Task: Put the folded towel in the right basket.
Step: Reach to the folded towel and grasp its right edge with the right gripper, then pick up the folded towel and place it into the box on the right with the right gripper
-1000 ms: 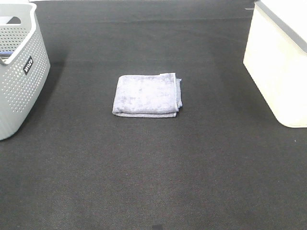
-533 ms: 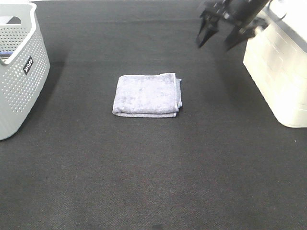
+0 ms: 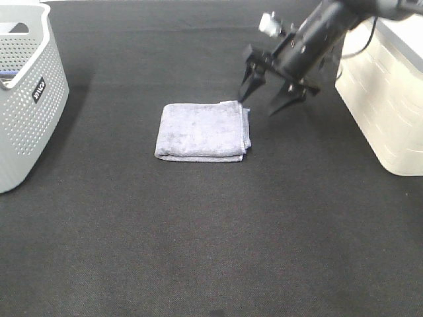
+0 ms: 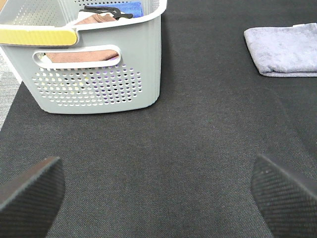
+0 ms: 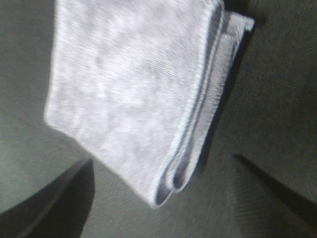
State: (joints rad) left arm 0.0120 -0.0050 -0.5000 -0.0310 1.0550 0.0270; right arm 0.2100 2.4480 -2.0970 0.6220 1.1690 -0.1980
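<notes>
Between the right fingers (image 3: 248, 82): open gap over bare bench (image 3: 198, 231).
Just beside one tip: towel (image 3: 201, 131) corner, lying flat and low.
Behind them: right basket (image 3: 386, 99) wall, near, standing tall.
Ahead of the left fingers (image 4: 29, 193): bare bench between the spread tips, then the left basket (image 4: 99, 84) wall off to one side.

it looks like a lab bench staged for laundry sorting: a tabletop (image 3: 198, 231) covered in plain black cloth, a grey perforated basket (image 3: 30, 125) holding cloths (image 4: 94, 20) at its left edge, and a cream basket (image 3: 386, 105) at its right edge.
</notes>
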